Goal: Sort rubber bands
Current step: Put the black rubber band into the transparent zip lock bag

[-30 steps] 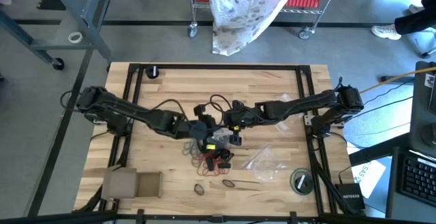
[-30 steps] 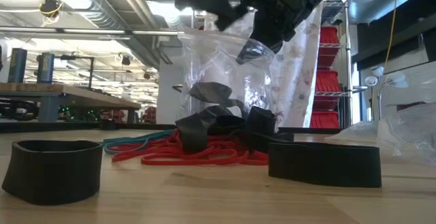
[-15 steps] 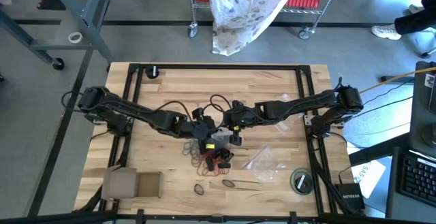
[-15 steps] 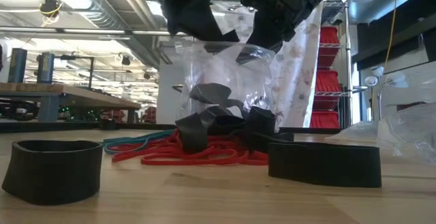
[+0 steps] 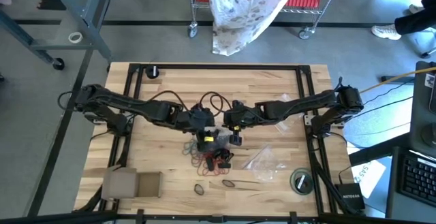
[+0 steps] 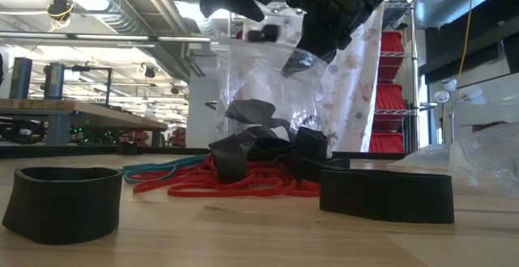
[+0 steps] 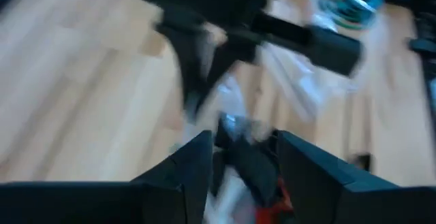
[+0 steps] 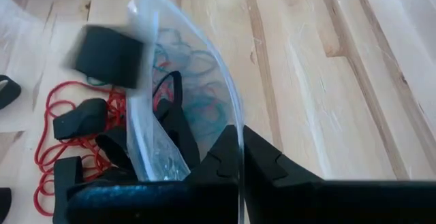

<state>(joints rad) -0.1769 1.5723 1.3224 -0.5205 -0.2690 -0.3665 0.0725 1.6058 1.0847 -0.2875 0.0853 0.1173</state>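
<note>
Table: I'm looking down on a pale butcher-block top [image 5: 163, 94], planks running lengthwise, edged by a black metal frame.
Clear bag: I'm seeing thin, glossy, crinkled plastic [image 6: 268, 96] hanging upright at the table's middle, its top edge pinched flat between the shut fingers of the right gripper [image 8: 240, 157].
Left gripper: I'm holding it [image 7: 242, 152] just above the bag's mouth with its fingers spread and nothing between them; the view past them is blurred.
Rubber bands: I'm seeing the pile [image 6: 227, 178] lying on the wood right below and around the bag, thin red loops tangled with a few teal ones [image 8: 197, 81], and broad, flat black bands folded among them. Some black bands sit inside the bag.
Stray bands: two wide black loops [image 6: 63, 200] are standing on edge nearer the front edge, well apart from the pile.
Around: a second clear bag [image 5: 262, 161] is lying flat right of the pile; a cardboard box [image 5: 133, 183] sits at the front left; a round teal-and-black lid [image 5: 301, 180] at the front right.
In the way: the bag's plastic is veiling the bands behind it.
</note>
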